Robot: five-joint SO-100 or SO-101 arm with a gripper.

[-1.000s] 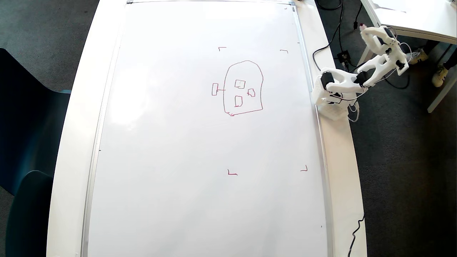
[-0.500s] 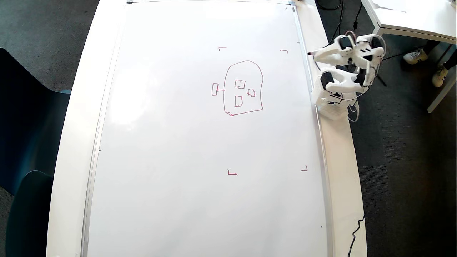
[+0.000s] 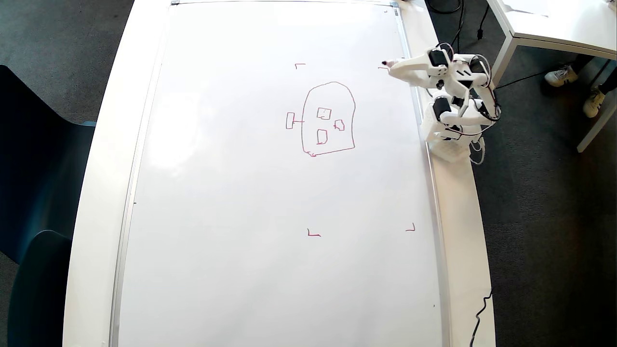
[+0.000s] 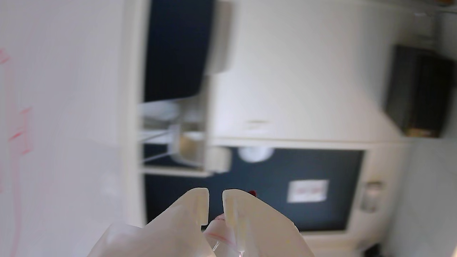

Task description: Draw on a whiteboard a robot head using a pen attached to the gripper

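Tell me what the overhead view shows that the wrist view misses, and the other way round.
Only the overhead view shows the whole robot head, complete with its stalk box, and the red corner marks on the whiteboard. Only the wrist view shows the gripper up close, fingers nearly together around the pen, with blurred room behind. Both show the gripper, pen and board.
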